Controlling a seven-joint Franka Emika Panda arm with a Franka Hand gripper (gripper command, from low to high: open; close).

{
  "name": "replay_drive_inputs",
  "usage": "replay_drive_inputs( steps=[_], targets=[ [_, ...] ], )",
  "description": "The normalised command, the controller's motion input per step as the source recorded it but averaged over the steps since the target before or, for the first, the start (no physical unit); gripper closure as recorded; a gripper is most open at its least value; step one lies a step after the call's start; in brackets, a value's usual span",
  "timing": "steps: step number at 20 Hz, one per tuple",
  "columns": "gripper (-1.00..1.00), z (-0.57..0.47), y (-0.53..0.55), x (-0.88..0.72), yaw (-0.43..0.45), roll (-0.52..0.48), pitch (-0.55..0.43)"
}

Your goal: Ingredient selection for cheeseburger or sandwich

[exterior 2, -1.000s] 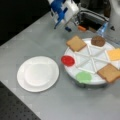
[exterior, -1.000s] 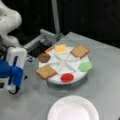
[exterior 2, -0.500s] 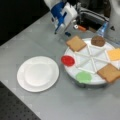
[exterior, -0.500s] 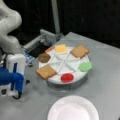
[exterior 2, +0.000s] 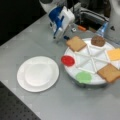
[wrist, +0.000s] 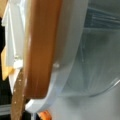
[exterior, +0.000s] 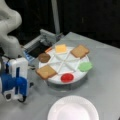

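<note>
Since a second ago the gripper (exterior: pixel 22 99) has slid a bit toward a front view's bottom, so it now hangs low beside the tray, near the closest toast square (exterior: pixel 46 71). Everything else sits where it was.

Biggest thing is the grey table (exterior: pixel 105 75), then the white Panda arm (exterior: pixel 8 27) on a front view's left. The divided tray (exterior: pixel 75 78) holds all the ingredients, none picked: second toast square (exterior: pixel 80 51), cheese square (exterior: pixel 60 48), patty (exterior: pixel 44 57), plus the green piece (exterior: pixel 85 66) and red disc (exterior: pixel 67 77). The paper plate (exterior: pixel 72 110) is bare, so no sandwich stacked yet.

Wrist view is basically filled by the toast edge (wrist: pixel 40 47) and the tray rim (wrist: pixel 66 50). The fingers are wide open.
</note>
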Motion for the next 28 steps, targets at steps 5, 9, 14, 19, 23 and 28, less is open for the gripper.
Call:
replay_drive_inputs(
  steps=[5, 9, 14, 19, 23, 28],
  targets=[
    [-1.0, -0.14, -0.19, 0.28, 0.138, 0.31, -0.097],
    [-1.0, -0.13, -0.12, 0.26, 0.088, 0.3, -0.094],
    [-1.0, -0.14, -0.1, 0.26, 0.061, 0.274, -0.086],
    [-1.0, -0.13, -0.08, 0.22, 0.046, 0.234, -0.057],
    [-1.0, -0.06, -0.09, 0.19, 0.018, 0.217, -0.025],
    [-1.0, 0.0, -0.06, 0.16, 0.006, 0.175, 0.011]
  ],
)
